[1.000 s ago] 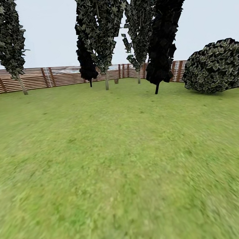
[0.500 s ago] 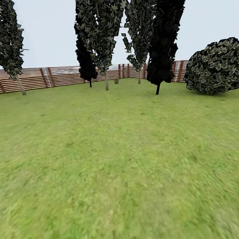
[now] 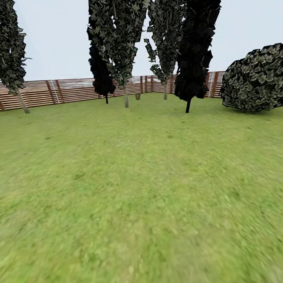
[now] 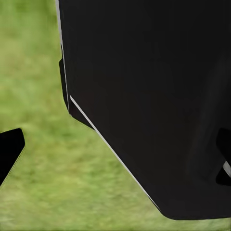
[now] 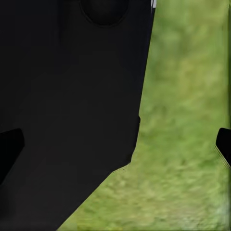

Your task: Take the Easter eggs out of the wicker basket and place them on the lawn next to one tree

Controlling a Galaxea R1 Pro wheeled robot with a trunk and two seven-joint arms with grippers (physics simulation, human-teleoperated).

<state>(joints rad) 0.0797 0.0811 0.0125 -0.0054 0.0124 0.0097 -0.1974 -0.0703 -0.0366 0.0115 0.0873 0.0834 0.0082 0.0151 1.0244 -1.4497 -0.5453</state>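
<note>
lawn (image 3: 144,199): we see grass across the lower two-thirds of the head view
fence (image 3: 72,90): runs mid-frame behind the trunks
trees: tall crowns along the top; nearest dark tree (image 3: 197,51) upper right of centre
bush (image 3: 256,79): right edge
grippers: dark tips at wrist-view edges, we can't tell spread or pressed

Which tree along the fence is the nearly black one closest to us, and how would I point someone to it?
Start at the wooden fence across the far side of the lawn, then look right of the middle to the row of tall narrow trees. The one you want is the tree standing furthest forward on the grass, left of the round bush. Its leaves are almost solid black, while its neighbours are mottled grey-green.
</note>
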